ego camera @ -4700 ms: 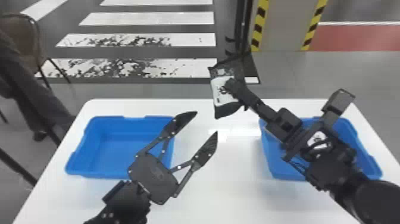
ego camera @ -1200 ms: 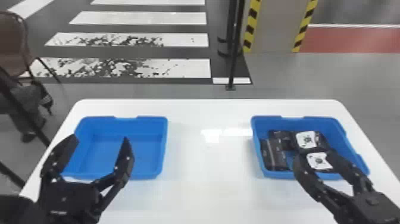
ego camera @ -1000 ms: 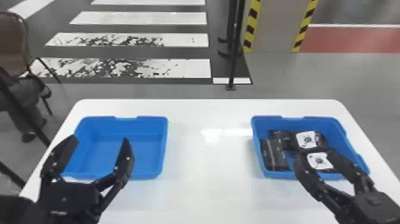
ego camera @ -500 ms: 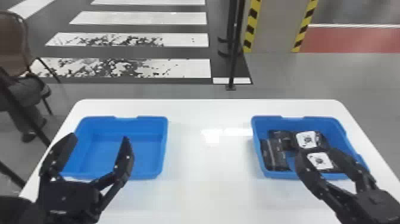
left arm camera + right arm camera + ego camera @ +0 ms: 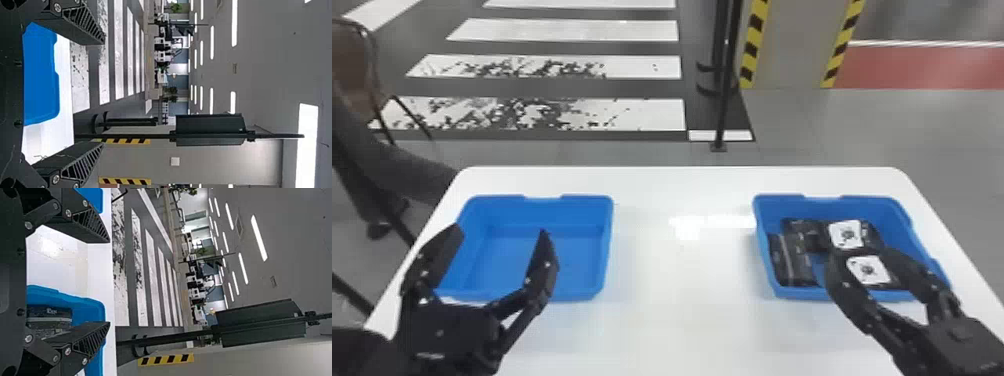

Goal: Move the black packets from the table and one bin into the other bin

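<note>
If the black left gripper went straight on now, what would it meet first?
The way looks free: the left gripper seems aimed over the empty blue plastic bin, though its height above that is unclear.

Nearer packet (image 5: 868,270), seen between the fingers of the right end effector (image 5: 863,255): both sides obscured; contact undetermined. Label marks there and on the farther packet (image 5: 847,235), beyond that end effector — too blurred to read. Banded packet (image 5: 789,260), left of it: partly masked by the end effector in the right wrist view. Right bin (image 5: 907,235): near rim partly obscured behind the same end effector. Left bin (image 5: 542,210): near-left corner obscured behind the left end effector (image 5: 501,231). Worktop (image 5: 682,310): near edge, below both end effectors, cut off by the head view.
</note>
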You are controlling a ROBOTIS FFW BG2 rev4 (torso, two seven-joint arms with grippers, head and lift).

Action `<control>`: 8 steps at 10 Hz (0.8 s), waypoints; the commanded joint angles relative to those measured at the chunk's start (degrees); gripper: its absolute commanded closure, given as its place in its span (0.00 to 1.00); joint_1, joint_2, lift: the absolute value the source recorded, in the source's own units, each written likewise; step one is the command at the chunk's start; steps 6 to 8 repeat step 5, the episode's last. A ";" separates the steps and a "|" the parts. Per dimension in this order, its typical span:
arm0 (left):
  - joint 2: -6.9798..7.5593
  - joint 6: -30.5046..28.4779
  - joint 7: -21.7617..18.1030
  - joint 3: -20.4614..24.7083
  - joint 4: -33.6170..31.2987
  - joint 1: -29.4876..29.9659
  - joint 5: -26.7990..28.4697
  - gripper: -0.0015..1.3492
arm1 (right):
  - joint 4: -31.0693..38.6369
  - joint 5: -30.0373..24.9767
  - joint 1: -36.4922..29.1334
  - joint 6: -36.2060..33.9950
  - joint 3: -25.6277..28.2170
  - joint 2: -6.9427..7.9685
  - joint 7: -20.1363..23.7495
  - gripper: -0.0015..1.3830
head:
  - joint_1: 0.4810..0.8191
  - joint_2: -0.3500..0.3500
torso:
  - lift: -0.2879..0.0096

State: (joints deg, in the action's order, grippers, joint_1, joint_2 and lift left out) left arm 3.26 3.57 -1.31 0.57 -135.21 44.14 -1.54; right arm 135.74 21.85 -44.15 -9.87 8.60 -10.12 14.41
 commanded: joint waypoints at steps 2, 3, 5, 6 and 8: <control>0.00 -0.19 0.00 0.12 0.00 0.02 0.06 0.09 | 0.03 -0.02 0.00 0.03 -0.03 -0.07 -0.08 0.22 | 0.63 0.50 | 0.60; 0.00 -0.05 -0.09 0.23 0.00 0.02 0.06 0.09 | 0.03 0.09 0.00 0.03 0.09 -0.07 -0.08 0.22 | 0.63 0.50 | 0.60; 0.00 0.51 -0.09 0.57 0.00 0.16 0.52 0.09 | 0.59 0.09 -0.42 0.03 0.43 -0.07 -0.17 0.22 | 0.63 0.50 | 0.60; 0.00 0.51 -0.09 0.57 0.00 0.16 0.52 0.09 | 0.59 0.09 -0.42 0.03 0.43 -0.07 -0.17 0.22 | 0.63 0.50 | 0.60; 0.00 0.51 -0.09 0.57 0.00 0.16 0.52 0.09 | 0.59 0.09 -0.42 0.03 0.43 -0.07 -0.17 0.22 | 0.63 0.50 | 0.60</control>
